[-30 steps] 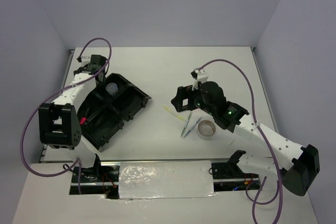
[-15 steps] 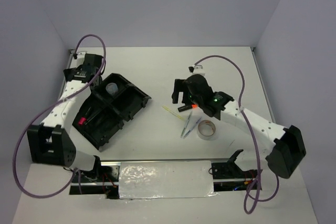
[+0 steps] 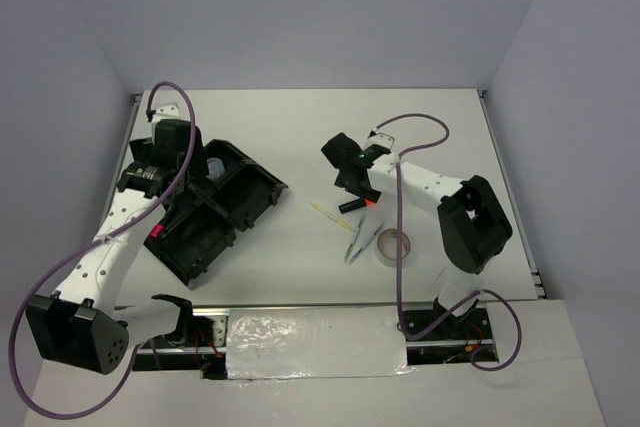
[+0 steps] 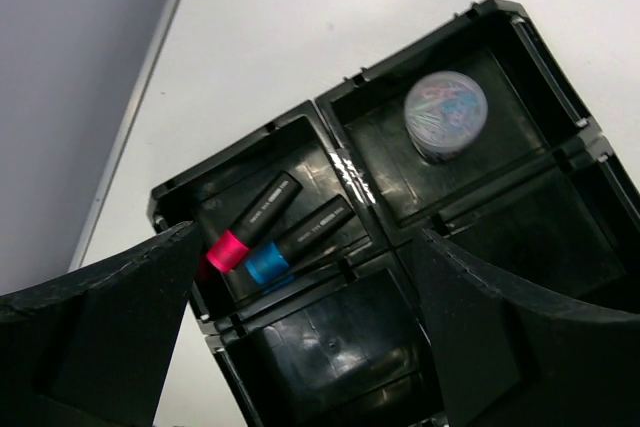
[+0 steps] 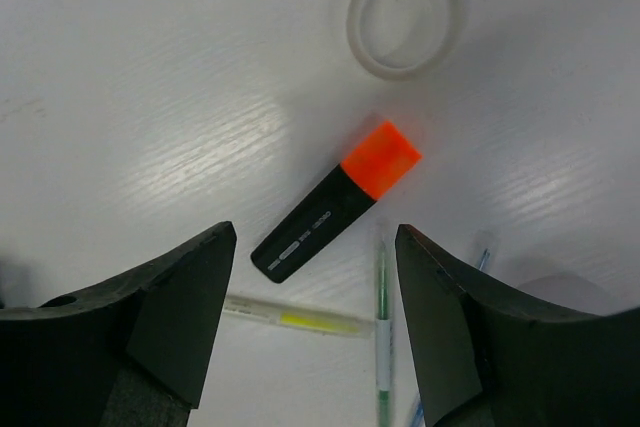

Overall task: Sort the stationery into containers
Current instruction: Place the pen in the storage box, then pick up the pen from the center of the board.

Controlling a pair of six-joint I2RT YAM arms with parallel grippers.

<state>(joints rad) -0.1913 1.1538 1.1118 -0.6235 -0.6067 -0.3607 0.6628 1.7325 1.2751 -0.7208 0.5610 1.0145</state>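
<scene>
The black organiser tray [image 3: 228, 215] lies at the left. In the left wrist view one compartment holds a pink-ended highlighter [image 4: 248, 224] and a blue-ended highlighter [image 4: 302, 236]; another holds the translucent cup [image 4: 445, 115]. My left gripper [image 3: 168, 143] [image 4: 305, 244] hangs open above the tray with nothing in it. My right gripper [image 3: 345, 161] [image 5: 315, 239] is open, its fingers either side of the orange-ended highlighter [image 5: 335, 203] [image 3: 355, 204] on the table, not touching it. Close by lie the thin yellow stick [image 5: 296, 319] [image 3: 324, 212], a green pen [image 5: 381, 339] and the clear ring [image 5: 405, 17].
Slim pale pens [image 3: 361, 241] and the beige tape roll [image 3: 395, 245] lie on the white table [image 3: 300, 137] just nearer than the highlighter. The tray's other compartments [image 4: 350, 337] hold nothing that I can see. Purple cables loop off both arms.
My left gripper opened and rose, leaving the cup in the tray. My right arm swung its elbow round, its gripper now over the orange highlighter with the fingers slightly narrower.
</scene>
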